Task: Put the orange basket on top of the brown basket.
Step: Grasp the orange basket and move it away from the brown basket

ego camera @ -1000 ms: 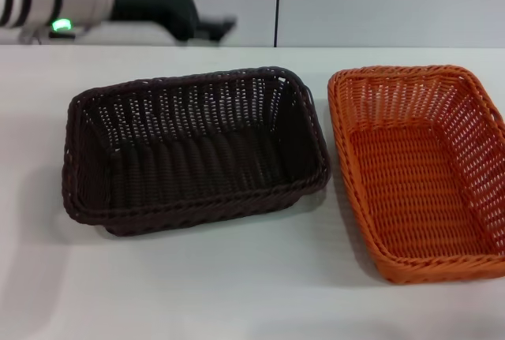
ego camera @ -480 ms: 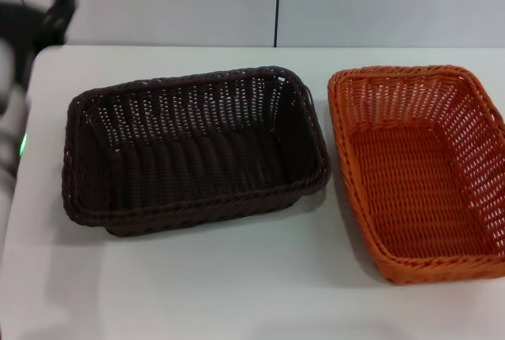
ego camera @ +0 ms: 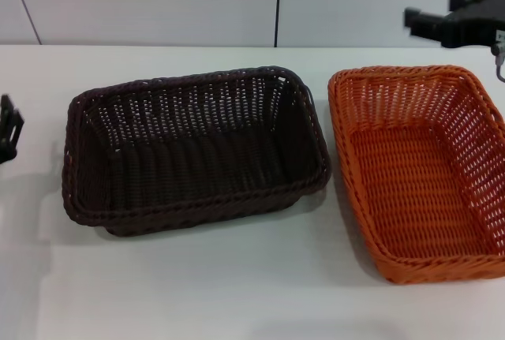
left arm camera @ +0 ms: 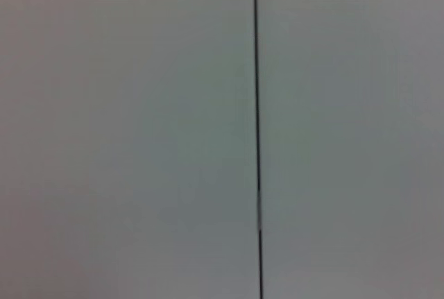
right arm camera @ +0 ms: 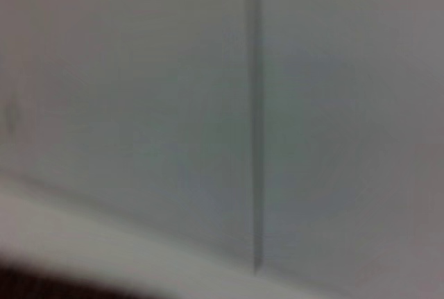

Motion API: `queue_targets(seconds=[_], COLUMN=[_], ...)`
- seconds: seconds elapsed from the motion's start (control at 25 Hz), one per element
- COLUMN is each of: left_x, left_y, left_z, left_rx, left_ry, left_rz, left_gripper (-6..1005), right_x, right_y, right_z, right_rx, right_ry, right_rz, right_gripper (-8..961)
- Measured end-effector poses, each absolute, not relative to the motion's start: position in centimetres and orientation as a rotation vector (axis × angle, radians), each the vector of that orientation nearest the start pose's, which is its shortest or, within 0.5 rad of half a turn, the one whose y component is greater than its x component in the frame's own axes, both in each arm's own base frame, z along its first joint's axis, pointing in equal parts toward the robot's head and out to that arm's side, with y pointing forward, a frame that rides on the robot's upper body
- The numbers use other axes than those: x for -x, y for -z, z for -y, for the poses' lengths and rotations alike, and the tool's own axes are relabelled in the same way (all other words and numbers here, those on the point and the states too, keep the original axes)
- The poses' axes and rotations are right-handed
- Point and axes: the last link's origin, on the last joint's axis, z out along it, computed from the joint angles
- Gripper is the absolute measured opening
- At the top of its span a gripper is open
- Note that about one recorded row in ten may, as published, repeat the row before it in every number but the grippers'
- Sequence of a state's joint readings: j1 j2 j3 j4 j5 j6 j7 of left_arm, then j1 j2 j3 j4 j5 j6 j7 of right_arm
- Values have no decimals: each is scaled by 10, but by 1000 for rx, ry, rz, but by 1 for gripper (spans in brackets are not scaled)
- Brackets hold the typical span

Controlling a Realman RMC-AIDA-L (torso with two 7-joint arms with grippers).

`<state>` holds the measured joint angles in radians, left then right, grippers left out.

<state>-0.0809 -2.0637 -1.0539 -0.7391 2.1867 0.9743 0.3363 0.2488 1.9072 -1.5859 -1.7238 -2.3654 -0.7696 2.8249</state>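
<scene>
The brown basket (ego camera: pixel 197 168) stands empty on the white table, left of centre in the head view. The orange basket (ego camera: pixel 418 178) stands empty beside it on the right, with a narrow gap of table between them. My left gripper (ego camera: pixel 8 139) shows as a black part at the far left edge, level with the brown basket's left end and apart from it. My right gripper (ego camera: pixel 454 23) hangs in the air beyond the orange basket's far right corner, above the table's back edge. Neither gripper touches a basket. The left wrist view shows only wall; the right one also shows a strip of table.
The white table (ego camera: pixel 237 277) has bare surface in front of both baskets. A pale wall with a dark vertical seam (ego camera: pixel 277 5) rises behind the table. The seam also shows in the left wrist view (left arm camera: pixel 257 132) and the right wrist view (right arm camera: pixel 253 118).
My left arm has swung from the back left down to the left edge. My right gripper has come into view at the top right. The baskets have not moved.
</scene>
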Motion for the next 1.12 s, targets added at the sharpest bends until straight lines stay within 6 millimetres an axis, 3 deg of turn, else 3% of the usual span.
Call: queue_targets(seconds=[0.08, 0.12, 0.24, 0.32, 0.52, 0.88, 1.12], left_x=[339, 343, 346, 349, 353, 354, 352], left_y=[-6, -5, -4, -3, -3, -3, -1], left_z=[-288, -286, -284, -284, -285, -285, -286], left_rx=[1297, 1294, 1296, 1299, 1294, 1286, 1292], left_ry=[532, 518, 507, 496, 484, 486, 489], left_rz=[621, 629, 633, 643, 662, 673, 678], left_gripper=[813, 813, 813, 813, 813, 813, 813], right_x=[-140, -129, -125, -129, -143, -163, -169], right_y=[-86, -93, -98, -104, -103, -93, -69], right_z=[-358, -344, -328, -305, -284, -285, -293], right_rx=[2245, 2391, 2540, 2705, 2832, 2803, 2814], right_ry=[-229, -116, -8, 142, 309, 524, 624], right_rz=[-718, -668, -641, -646, -651, -702, -665], right_gripper=[709, 709, 709, 708, 707, 706, 705])
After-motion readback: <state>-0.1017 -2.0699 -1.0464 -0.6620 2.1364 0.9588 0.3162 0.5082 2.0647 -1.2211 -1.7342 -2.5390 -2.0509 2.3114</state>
